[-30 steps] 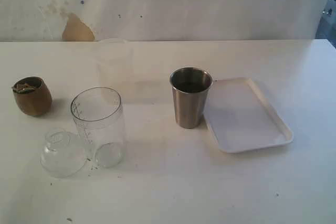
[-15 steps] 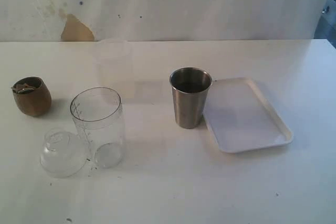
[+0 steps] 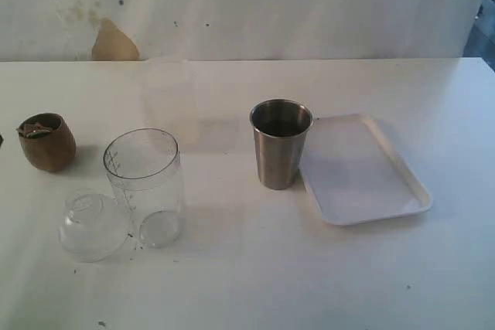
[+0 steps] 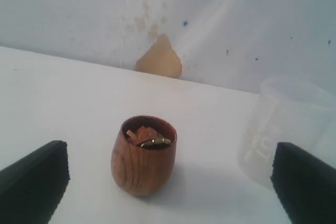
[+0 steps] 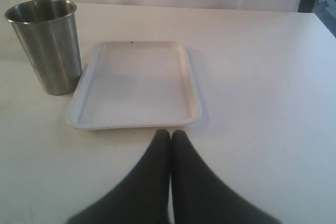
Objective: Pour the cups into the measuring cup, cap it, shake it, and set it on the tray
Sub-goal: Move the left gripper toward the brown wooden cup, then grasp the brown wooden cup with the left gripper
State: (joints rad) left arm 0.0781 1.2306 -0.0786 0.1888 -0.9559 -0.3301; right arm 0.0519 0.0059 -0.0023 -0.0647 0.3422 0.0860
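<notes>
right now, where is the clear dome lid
In the exterior view the clear dome lid sits low on the left side, close beside the measuring cup on that cup's left, and nearer the camera than the wooden cup.

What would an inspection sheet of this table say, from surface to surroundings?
Surface: white table, a few dark specks.
Job's things: wooden cup holding small bits; steel tumbler upright beside the white tray; clear measuring cup upright, uncapped; dome lid lying beside the measuring cup.
Clutter: frosted plastic cup upright on the table.
Grippers: left gripper open, facing the wooden cup; right gripper shut, short of the tray.
Cables: nothing seen.
Surroundings: white wall with a tan patch and specks.
</notes>
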